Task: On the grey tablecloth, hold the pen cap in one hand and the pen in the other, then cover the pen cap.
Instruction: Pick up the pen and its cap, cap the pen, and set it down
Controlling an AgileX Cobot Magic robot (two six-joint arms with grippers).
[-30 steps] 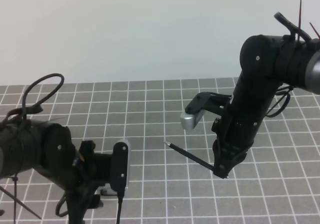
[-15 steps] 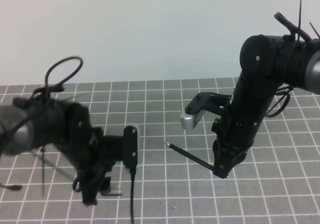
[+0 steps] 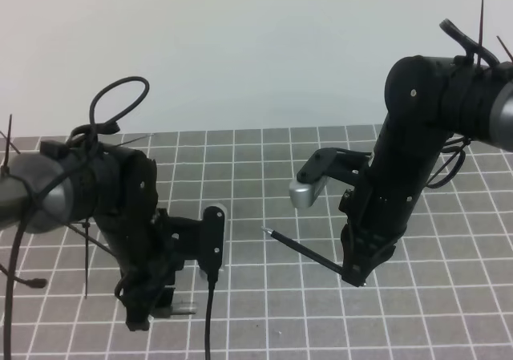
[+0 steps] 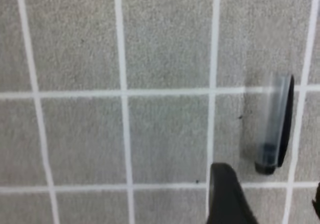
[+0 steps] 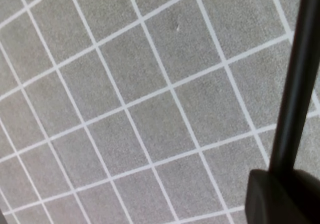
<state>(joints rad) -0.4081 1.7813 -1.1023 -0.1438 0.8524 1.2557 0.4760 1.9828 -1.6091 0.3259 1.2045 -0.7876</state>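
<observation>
Grey tablecloth (image 3: 264,296) with its white grid is covering the worktop under a pale wall. On the right, the right pincer (image 3: 356,277) is clamping the pen (image 3: 303,250) by its back end, holding it slanted above the cloth with the silvery tip pointing left. On the left, the left pincer (image 3: 164,305) is hanging low with its jaws standing apart, gripping nothing. Its wrist view is showing the cap (image 4: 274,124) lying flat on the cloth, just beyond one fingertip (image 4: 226,194).

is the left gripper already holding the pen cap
No, in the left wrist view the pen cap lies flat on the grey tablecloth, clear of the one finger that shows.
</observation>
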